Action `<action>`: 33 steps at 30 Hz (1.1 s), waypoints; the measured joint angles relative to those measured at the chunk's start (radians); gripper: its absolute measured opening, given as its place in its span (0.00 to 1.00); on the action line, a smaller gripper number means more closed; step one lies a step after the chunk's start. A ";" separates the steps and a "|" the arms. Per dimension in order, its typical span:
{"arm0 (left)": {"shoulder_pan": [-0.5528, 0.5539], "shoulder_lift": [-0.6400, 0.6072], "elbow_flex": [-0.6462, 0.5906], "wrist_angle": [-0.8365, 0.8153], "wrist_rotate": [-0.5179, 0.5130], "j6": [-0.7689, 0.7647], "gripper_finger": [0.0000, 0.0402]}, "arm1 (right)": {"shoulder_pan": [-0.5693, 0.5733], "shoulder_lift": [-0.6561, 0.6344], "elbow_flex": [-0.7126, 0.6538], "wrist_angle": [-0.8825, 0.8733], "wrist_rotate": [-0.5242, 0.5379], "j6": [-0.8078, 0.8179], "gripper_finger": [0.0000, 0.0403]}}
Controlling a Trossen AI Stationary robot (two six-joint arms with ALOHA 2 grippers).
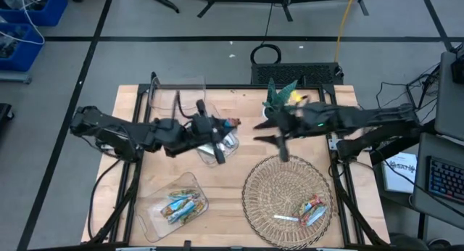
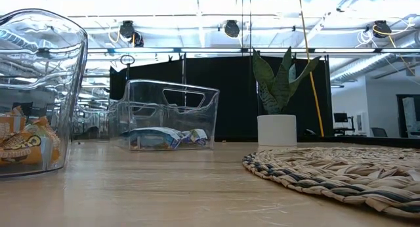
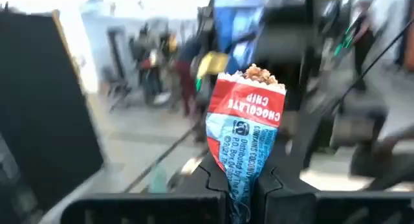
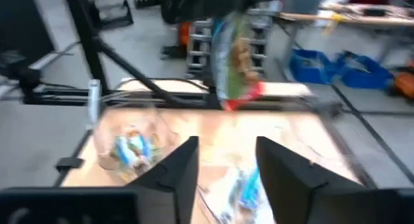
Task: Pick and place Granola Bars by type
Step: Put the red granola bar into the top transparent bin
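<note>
- The left gripper point(image 3: 236, 185) is clamped on one end of a red-and-blue granola bar point(image 3: 246, 130), printed "chocolate chip"; the rest of the wrapper stands free above the fingers.
- In the high view this gripper point(image 1: 226, 126) is raised above the middle of the table, near the clear bins, with the bar's end showing at its tip.
- The right gripper point(image 4: 226, 162) has its fingers apart with nothing between them. In its own view the held bar point(image 4: 236, 62) hangs ahead of it, apart from its fingers.
- In the high view the right gripper point(image 1: 279, 131) is above the far edge of the woven mat point(image 1: 261, 200).
- Other bars: blue-wrapped ones in the near clear bin point(image 1: 177, 206), several in the far clear bin point(image 2: 167, 115), and orange-red ones on the mat point(image 1: 312, 209).
- Handling judgement: the bar appears light; a one-end pinch carries it without visible sag.
- The foil wrapper is likely slick and crinkles easily. The contents are probably brittle, so excess squeeze may crush them.
- Recommended grip: across the flat crimped end seal, or across the narrow width of the body. The crimp gives a thin, firm tab.
- Risk: an end-held bar may swing or slip out during fast moves.
</note>
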 joint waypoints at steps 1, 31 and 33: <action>0.007 0.002 0.020 -0.060 -0.014 -0.011 0.03 | 0.000 -0.028 0.000 -0.036 0.018 0.013 0.38; 1.005 0.023 -0.301 -0.561 0.352 -0.200 0.03 | 0.427 -0.200 -0.522 0.284 -0.198 0.721 0.45; 1.031 0.044 -0.306 -0.541 0.361 -0.206 0.03 | 0.441 -0.200 -0.557 0.275 -0.205 0.740 0.45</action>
